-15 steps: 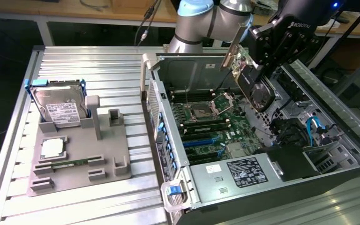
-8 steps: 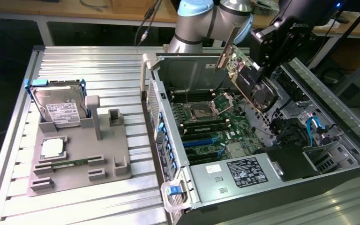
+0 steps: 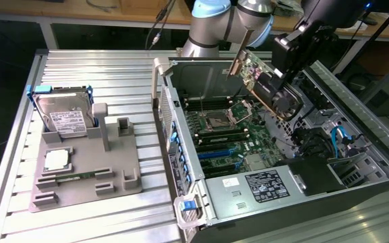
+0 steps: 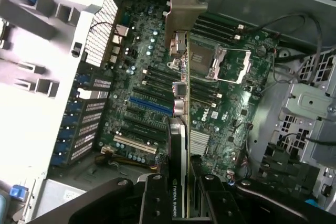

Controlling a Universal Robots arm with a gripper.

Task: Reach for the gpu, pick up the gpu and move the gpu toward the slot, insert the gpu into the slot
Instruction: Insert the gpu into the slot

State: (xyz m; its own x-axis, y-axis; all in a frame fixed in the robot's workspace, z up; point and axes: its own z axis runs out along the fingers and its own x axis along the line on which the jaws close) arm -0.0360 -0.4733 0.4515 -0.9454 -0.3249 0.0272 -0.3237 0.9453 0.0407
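Note:
My gripper (image 3: 283, 75) is shut on the gpu (image 3: 255, 71), a flat card with a silver bracket, and holds it tilted in the air above the open computer case. In the wrist view the gpu (image 4: 182, 129) shows edge-on, running from my gripper (image 4: 181, 203) out to its bracket (image 4: 185, 11), with a black finger on each side of the card. The blue slot (image 4: 151, 106) lies on the green motherboard below and to one side of the card's edge. The blue slots (image 3: 216, 151) sit well below the card in the exterior view.
The case's metal wall (image 3: 170, 116) rises on the exterior view's left of the motherboard, and the power supply (image 3: 265, 185) sits at the near end. A processor socket (image 3: 220, 120) is under the card. Outside the case, a grey fixture (image 3: 86, 167) holds a hard drive (image 3: 63, 114).

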